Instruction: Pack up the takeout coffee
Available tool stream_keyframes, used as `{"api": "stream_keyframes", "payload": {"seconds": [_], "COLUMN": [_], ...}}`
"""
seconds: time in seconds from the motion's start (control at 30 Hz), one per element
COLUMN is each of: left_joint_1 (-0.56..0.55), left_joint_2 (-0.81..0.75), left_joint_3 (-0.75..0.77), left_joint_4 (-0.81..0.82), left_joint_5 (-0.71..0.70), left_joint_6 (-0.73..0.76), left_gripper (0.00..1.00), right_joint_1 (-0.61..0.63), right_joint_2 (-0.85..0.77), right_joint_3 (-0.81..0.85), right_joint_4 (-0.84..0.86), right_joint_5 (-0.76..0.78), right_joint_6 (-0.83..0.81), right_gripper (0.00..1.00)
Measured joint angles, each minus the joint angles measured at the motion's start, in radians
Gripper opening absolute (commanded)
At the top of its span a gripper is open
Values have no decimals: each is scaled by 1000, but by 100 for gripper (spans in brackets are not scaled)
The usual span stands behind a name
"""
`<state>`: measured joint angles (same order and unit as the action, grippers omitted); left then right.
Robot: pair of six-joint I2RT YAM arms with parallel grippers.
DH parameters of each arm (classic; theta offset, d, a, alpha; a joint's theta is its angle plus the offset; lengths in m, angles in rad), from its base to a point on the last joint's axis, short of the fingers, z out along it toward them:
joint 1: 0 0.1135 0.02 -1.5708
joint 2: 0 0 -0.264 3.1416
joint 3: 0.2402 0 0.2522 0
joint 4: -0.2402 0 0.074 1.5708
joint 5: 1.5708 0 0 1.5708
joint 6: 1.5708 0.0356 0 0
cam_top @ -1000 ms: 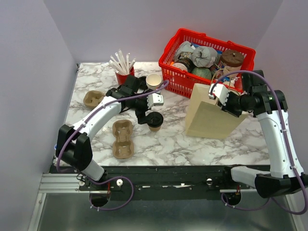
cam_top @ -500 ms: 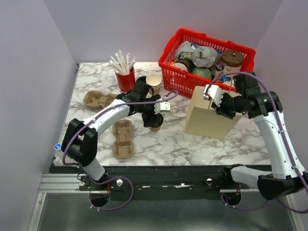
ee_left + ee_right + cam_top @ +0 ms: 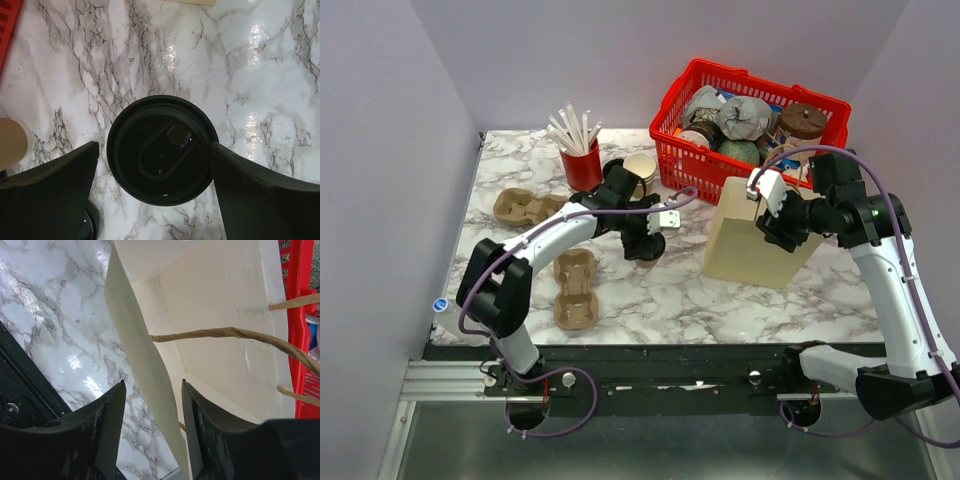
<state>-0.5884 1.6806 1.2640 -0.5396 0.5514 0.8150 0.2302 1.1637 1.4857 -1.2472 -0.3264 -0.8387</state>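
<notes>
Coffee cup upright, black-lidded (top view); L hand apart astride, R hand apart.

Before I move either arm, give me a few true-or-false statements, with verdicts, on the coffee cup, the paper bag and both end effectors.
1. The left end effector is open, with the black-lidded coffee cup between its fingers. True.
2. The coffee cup is inside the paper bag. False: it stands on the table, left of the bag.
3. The right end effector straddles the bag's wall. True.
4. The red basket is empty. False: it holds several items.
</notes>
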Motion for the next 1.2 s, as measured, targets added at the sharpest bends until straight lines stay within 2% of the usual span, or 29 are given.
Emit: {"api": "stream_keyframes", "payload": {"seconds": [0.23, 0.47, 0.77, 1.03, 1.2], "left_joint_1": [39, 126, 183, 220, 221], "left_joint_2": [74, 172, 230, 248, 246], "left_joint_3": [93, 218, 300, 333, 333], "left_joint_4": [3, -2, -10, -43, -48], "left_joint_5": [-31, -61, -106, -109, -108], "left_joint_6": [-11, -47, -85, -102, -128], "left_gripper": [95, 94, 95, 99, 98], "right_joint_1": [0, 0, 0, 0, 0], "right_joint_2": [-1, -1, 5, 14, -1], "right_joint_3": [0, 0, 11, 196, 293], "right_joint_4": [11, 20, 20, 6, 102], "right_joint_5": [-4, -5, -19, -169, -232], "right_joint_6": [27, 39, 51, 94, 226], "right_gripper": [58, 58, 59, 68, 65]}}
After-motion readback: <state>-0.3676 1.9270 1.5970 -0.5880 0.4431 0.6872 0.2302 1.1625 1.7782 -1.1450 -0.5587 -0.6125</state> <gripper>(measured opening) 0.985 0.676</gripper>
